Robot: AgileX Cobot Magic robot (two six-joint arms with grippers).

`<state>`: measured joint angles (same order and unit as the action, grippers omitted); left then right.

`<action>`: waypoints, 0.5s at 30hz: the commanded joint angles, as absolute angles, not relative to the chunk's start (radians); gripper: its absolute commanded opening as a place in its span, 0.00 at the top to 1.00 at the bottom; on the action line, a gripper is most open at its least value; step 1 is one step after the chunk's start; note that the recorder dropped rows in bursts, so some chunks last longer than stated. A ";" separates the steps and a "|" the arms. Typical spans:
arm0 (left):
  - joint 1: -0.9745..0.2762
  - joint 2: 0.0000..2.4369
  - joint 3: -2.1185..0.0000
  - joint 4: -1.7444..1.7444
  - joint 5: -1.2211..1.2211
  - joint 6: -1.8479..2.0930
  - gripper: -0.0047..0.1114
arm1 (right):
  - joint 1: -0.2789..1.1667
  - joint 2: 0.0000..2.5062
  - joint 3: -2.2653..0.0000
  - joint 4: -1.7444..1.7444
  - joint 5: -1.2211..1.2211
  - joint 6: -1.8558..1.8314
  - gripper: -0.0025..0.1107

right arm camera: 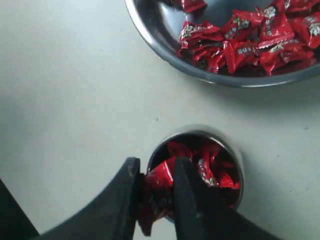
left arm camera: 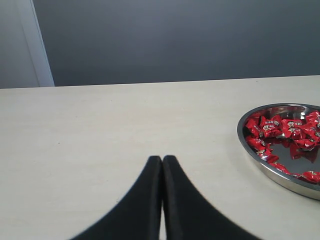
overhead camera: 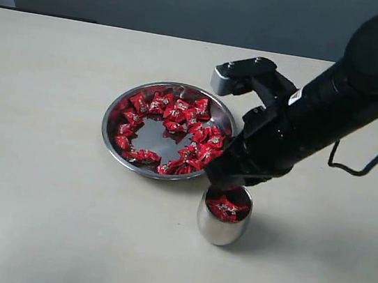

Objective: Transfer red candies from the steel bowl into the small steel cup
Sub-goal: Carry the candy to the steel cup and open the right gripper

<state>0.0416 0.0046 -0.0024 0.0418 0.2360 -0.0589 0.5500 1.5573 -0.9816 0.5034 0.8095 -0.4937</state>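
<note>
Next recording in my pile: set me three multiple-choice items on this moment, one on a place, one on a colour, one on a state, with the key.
1. Where is the small steel cup relative to the steel bowl?
A) inside it
B) on the table beside it, apart
C) overturned on it

2. What colour are the candies?
A) red
B) green
C) gold

3. What is the right gripper doing?
A) open, empty
B) resting in the bowl
C) shut on one candy at the cup's mouth

Key: B, the cup stands clear of the bowl's rim; A, the wrappers are shiny red; C, the candy sits pinched between the jaws.
</note>
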 commanded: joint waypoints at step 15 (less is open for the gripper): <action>0.036 0.000 0.000 0.041 0.232 -0.061 0.96 | 0.548 1.540 -0.888 0.485 0.697 -0.505 0.97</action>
